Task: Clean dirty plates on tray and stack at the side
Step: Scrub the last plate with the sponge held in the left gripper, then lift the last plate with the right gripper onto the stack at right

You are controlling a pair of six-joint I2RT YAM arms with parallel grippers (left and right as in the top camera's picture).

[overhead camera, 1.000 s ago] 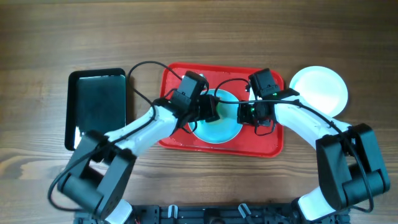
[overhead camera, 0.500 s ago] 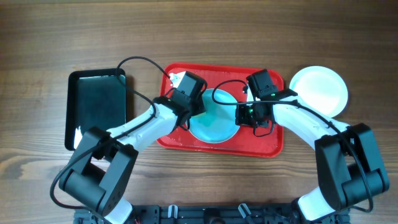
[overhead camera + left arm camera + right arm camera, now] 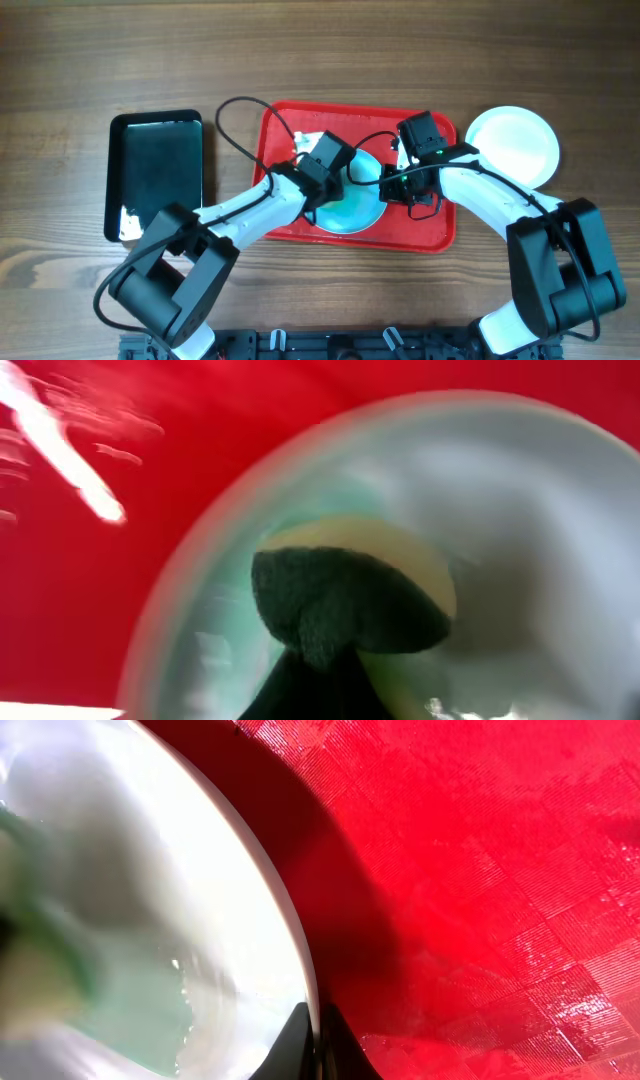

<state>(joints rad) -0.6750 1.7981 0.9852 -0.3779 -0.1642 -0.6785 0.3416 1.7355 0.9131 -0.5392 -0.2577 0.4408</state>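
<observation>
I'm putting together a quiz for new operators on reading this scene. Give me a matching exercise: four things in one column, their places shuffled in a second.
Things:
1 pale blue plate
2 white plate
3 black tray
4 sponge

Places:
A on the table, right of the red tray
B left of the red tray
C on the pale blue plate
D in the red tray

Pairs: 1-D, 2-A, 3-B, 4-C

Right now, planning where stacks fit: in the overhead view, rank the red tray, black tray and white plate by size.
1. red tray
2. black tray
3. white plate, clearly the smallest
</observation>
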